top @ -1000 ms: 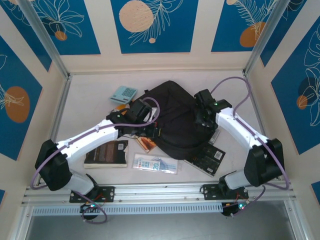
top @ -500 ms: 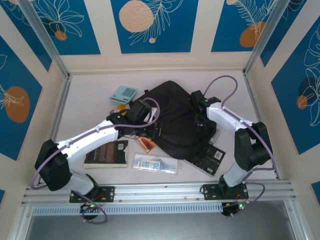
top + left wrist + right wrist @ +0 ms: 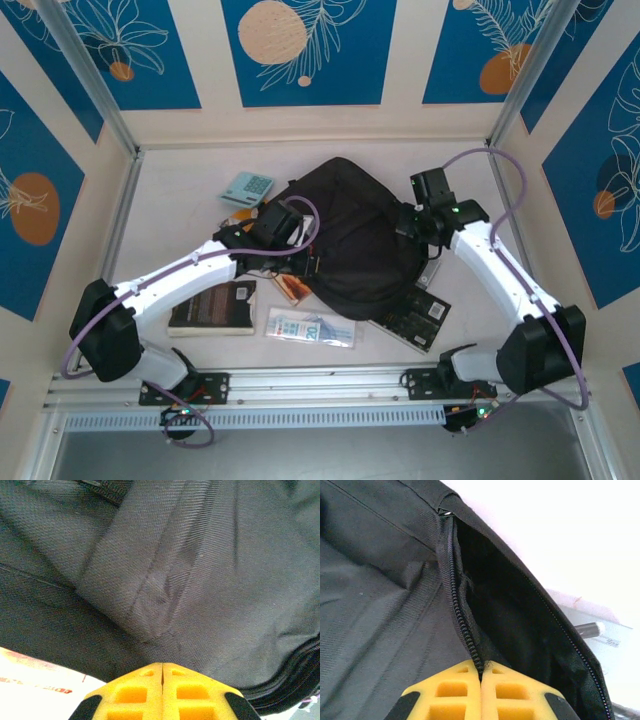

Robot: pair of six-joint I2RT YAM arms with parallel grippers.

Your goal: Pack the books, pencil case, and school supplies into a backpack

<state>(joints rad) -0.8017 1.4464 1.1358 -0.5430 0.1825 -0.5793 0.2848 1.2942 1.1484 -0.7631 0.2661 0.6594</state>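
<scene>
your right claw (image 3: 481,674) pinched tight on the backpack (image 3: 350,235) zipper (image 3: 456,602) edge, left claw (image 3: 162,669) squeezed fully together against its fabric, backpack mid table (image 3: 170,200), between your arms

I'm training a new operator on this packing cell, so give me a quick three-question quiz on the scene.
1. True or false: the backpack is zipped fully shut.
2. The right tool is clamped on the backpack's: A) zipper edge B) top loop C) shoulder strap.
3. Fill in: the pencil case lies ___ the backpack (inside/outside).
Key: 1 false; 2 A; 3 outside.
</scene>
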